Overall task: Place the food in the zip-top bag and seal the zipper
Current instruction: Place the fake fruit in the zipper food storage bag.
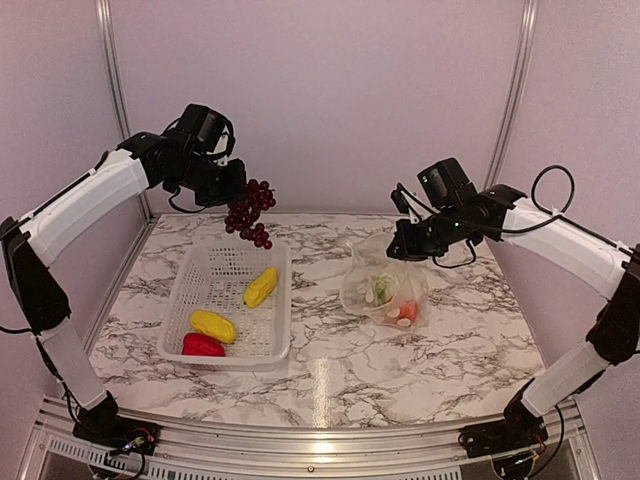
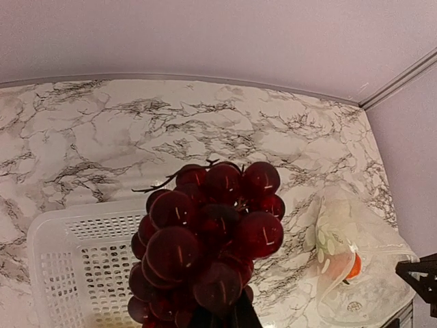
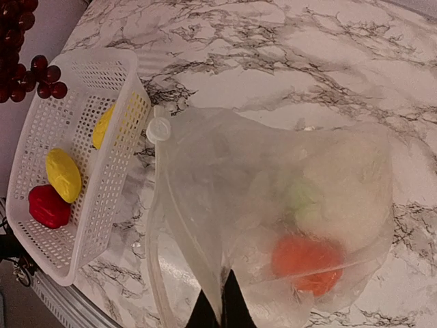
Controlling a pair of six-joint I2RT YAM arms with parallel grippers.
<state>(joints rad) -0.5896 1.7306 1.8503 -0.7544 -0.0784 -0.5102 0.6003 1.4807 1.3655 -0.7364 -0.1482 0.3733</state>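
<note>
Nearest me, the red toy pepper (image 1: 203,345) and yellow banana-like pieces (image 1: 214,325) lie in the white perforated plastic basket (image 1: 283,318) by the tabletop's (image 1: 330,370) left edge. Toward the right edge, my right gripper (image 3: 220,304) pinches the crinkly transparent zip-top bag (image 1: 362,295); bare marble lies between. Farthest, my left gripper (image 2: 222,318) clenches the dark purple grapes (image 1: 250,212) above the basket's far rim. If they swing, they could snag the bag's limp mouth or miss it.

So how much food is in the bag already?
Done: orange fruit and pale vegetable are inside the bag. In hand: left pincer holds the grapes, right pincer grips the bag. Left: two yellow pieces and red pepper in the basket, then zipping.
</note>
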